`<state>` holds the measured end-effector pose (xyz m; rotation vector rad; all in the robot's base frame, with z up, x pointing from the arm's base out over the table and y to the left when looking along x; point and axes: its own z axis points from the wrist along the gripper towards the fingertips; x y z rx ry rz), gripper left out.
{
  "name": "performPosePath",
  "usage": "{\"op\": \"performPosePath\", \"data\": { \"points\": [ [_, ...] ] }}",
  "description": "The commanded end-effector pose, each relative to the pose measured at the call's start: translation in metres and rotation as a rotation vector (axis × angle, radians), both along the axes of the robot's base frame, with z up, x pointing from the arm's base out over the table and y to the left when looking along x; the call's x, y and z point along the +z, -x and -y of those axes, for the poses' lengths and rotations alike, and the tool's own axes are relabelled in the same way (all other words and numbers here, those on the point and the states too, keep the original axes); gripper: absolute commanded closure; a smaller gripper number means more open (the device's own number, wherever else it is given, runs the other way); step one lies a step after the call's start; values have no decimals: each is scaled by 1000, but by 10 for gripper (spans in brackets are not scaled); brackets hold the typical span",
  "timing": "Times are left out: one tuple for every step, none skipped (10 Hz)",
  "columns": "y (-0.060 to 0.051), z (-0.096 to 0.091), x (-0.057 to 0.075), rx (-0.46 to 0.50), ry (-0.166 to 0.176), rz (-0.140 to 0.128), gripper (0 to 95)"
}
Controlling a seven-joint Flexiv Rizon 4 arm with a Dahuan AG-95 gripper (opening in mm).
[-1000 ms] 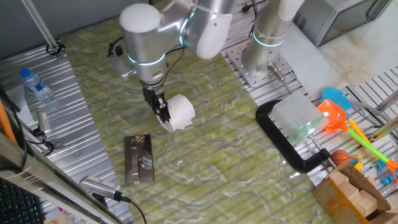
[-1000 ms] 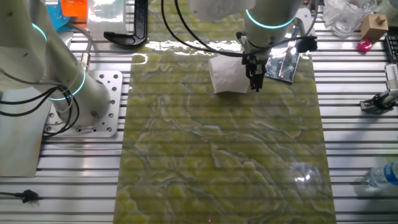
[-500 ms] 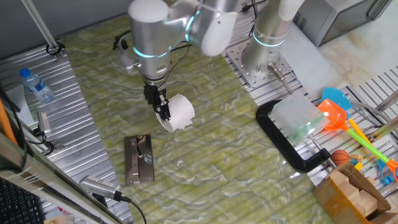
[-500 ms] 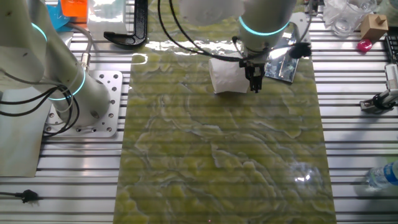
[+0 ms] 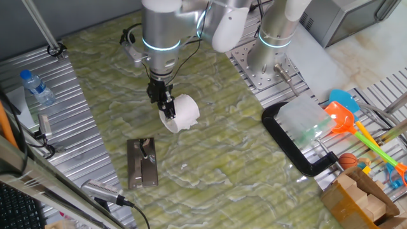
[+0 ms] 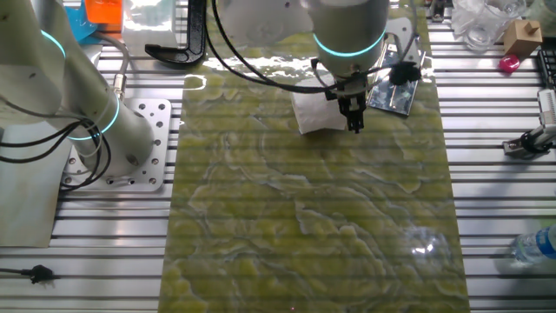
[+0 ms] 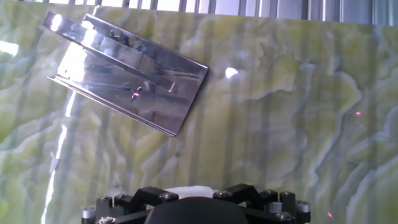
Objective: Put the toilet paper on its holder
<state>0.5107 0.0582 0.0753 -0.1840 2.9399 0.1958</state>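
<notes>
The white toilet paper [image 5: 183, 113] lies on the green mat, its hollow core facing front-left. The gripper is open at the roll's left end. In the other fixed view the toilet paper [image 6: 313, 114] sits left of the gripper [image 6: 352, 114]. The holder [image 5: 142, 163], a shiny metal plate with a short post, lies on the mat front-left of the roll and apart from it; it also shows in the other fixed view [image 6: 395, 89]. In the hand view the holder [image 7: 127, 73] lies upper left, and a strip of the toilet paper [image 7: 185, 188] shows between the jaws.
A large black C-clamp [image 5: 297, 151] lies at the mat's right edge. Bright plastic toys [image 5: 346, 116] and a cardboard box [image 5: 359, 198] are at the far right. A water bottle [image 5: 37, 88] lies at the left. A second arm's base [image 5: 272, 44] stands behind.
The arm's upper joints have swung to the right and the wrist has turned. The gripper and the roll have shifted only slightly. The holder has not moved.
</notes>
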Motion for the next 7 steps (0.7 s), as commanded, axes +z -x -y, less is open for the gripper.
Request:
{"op": "performPosePath", "data": {
  "points": [
    [-1,0,-1,-1,-24,50,0],
    [-1,0,-1,-1,-51,95,0],
    [0,-1,1,-10,-78,117,0],
    [-1,-1,2,-5,-82,131,0],
    [-2,-2,3,-3,-78,125,0],
    [-3,-2,3,-8,-78,118,0],
    [-3,-2,3,-13,-85,122,0]
  ]
}}
